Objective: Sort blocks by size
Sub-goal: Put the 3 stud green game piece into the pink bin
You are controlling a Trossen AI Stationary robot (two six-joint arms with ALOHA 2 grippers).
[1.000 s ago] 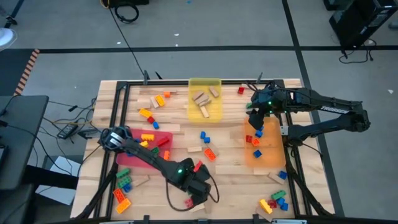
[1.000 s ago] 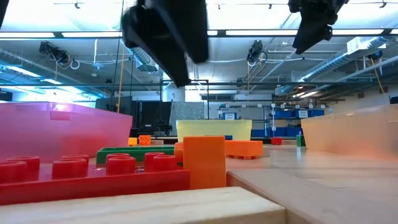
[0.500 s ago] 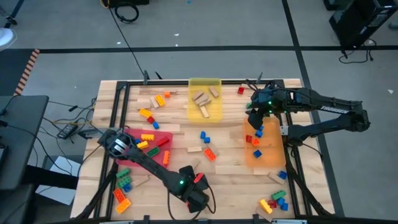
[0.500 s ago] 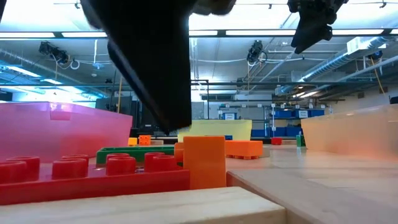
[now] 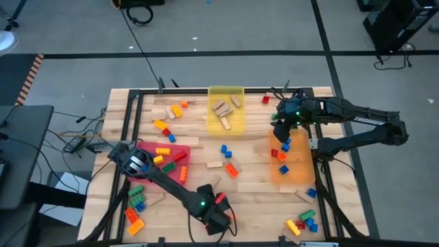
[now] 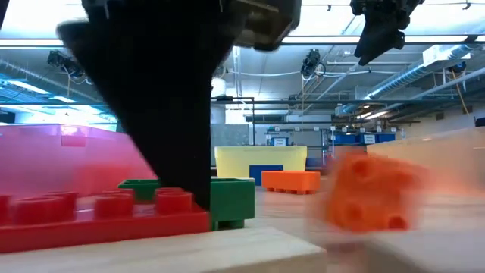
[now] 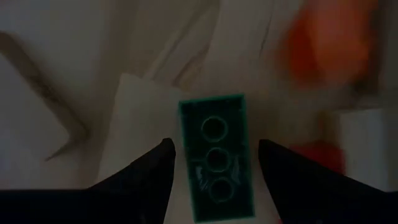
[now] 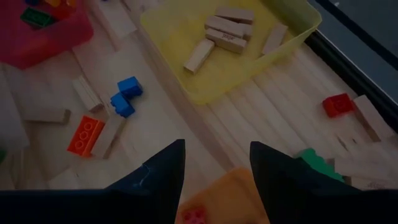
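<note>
In the high view we see the left gripper (image 5: 218, 221) low at the bottom centre of the table (image 5: 254, 199). In its wrist view the two fingers (image 7: 146, 180) stand apart on either side of a green brick (image 7: 216, 155) lying on the wood; we cannot tell whether they touch it. A blurred orange brick (image 6: 362, 193) shows at lower right of the low view, a long red brick (image 6: 98, 216) at lower left.

The right gripper (image 5: 281, 129) hangs at upper right over the orange tray (image 5: 295, 171), fingers parted and holding nothing.

Tan wooden blocks (image 5: 223, 110) lie in the yellow tray (image 5: 226, 92) at top centre; other bricks lie scattered, some in the red tray (image 5: 147, 171) at left.
</note>
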